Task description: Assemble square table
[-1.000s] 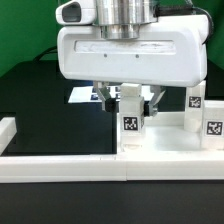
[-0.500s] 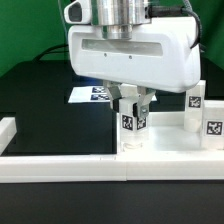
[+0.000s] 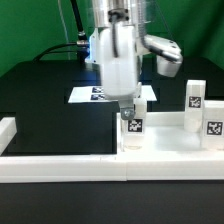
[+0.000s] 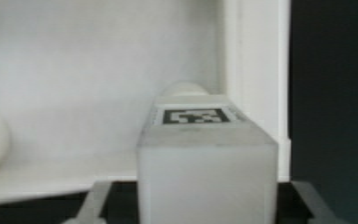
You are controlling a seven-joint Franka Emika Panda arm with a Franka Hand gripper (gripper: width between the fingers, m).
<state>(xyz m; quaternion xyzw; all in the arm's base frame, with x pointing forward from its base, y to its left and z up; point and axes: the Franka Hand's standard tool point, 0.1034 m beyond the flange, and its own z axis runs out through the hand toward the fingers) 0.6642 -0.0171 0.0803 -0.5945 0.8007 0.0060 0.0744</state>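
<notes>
The square panel (image 3: 172, 143) lies flat against the border wall. A white block leg (image 3: 133, 127) with a tag stands upright at its near corner on the exterior view's left. My gripper (image 3: 130, 108) is straight above this leg, turned edge-on to the camera, with its fingers down around the leg's top. In the wrist view the leg (image 4: 202, 150) fills the middle over the panel (image 4: 69, 80). The fingers (image 4: 101, 198) stand on either side against the leg, so my gripper (image 4: 202, 195) is closed on it. Two more legs (image 3: 195, 97) (image 3: 213, 128) stand on the panel's right side.
The long low white border wall (image 3: 60, 168) runs along the front, with a short end piece (image 3: 6, 130) at the exterior view's left. The marker board (image 3: 84, 95) lies on the black table behind the gripper. Cables hang behind the arm (image 3: 75, 40).
The gripper has turned about a quarter turn over the leg, from broadside to edge-on. The leg stays upright at the same corner.
</notes>
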